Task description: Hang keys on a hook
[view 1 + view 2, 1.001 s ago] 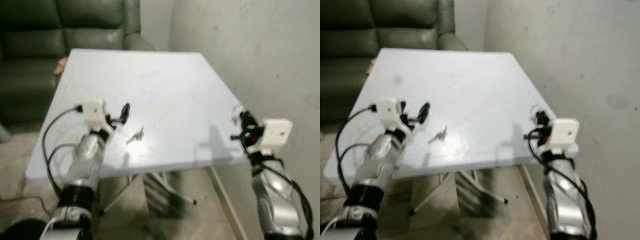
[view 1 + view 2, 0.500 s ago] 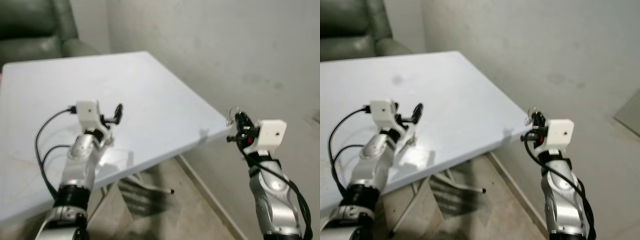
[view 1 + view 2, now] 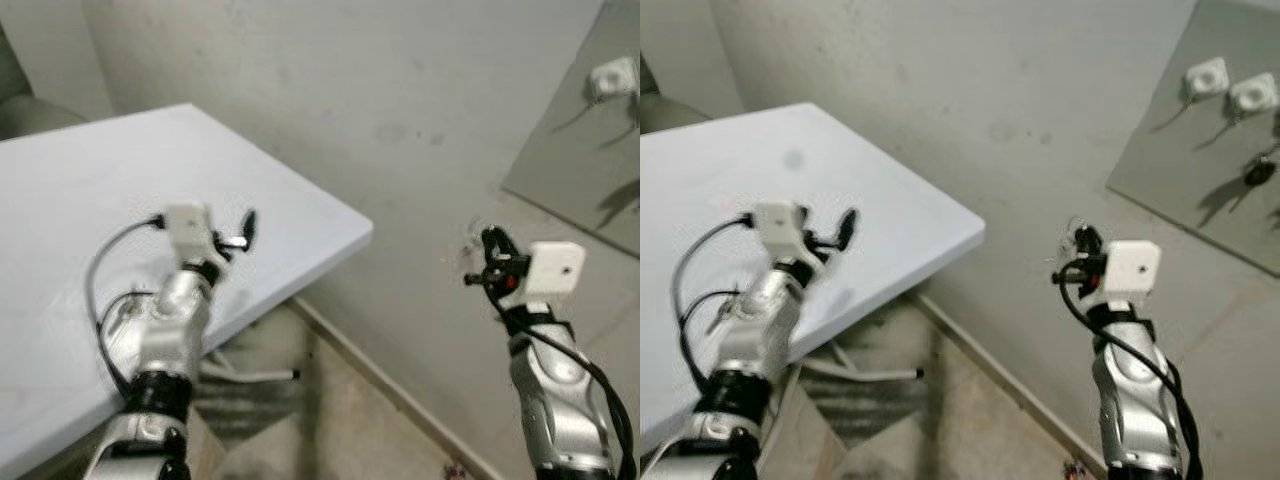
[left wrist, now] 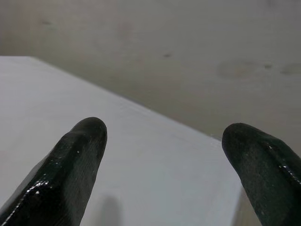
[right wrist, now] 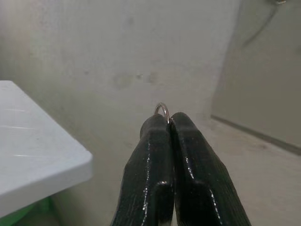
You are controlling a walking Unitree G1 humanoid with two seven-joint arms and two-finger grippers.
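Right gripper [image 5: 168, 123] raised in the lower right of the head views, forearm rising near vertical, wrist camera block white, fingers [image 3: 493, 243] pointing toward the wall and slightly up. Fingers pressed together, pinching a thin metal key ring [image 5: 162, 109] at their tips. In the right wrist view only an arc of the ring rises above the fingertips, standing roughly in line with the fingers' long axis. In the left eye view something small and pale blurs just left of the fingertips; the keys themselves cannot be made out.

Left gripper [image 4: 164, 141] held over the white surface [image 3: 60, 200] at centre left, forearm angled up from the lower left, elbow bent, black cable looping beside it. Fingers spread wide, nothing between them; they point toward the surface's far corner and the wall beyond.

Grey panel [image 3: 1200, 150] on the wall, upper right of the right eye view, carries two white hooks [image 3: 1230, 88] near the top edge. A dark item [image 3: 1257, 172] hangs lower on the panel; too small to identify.
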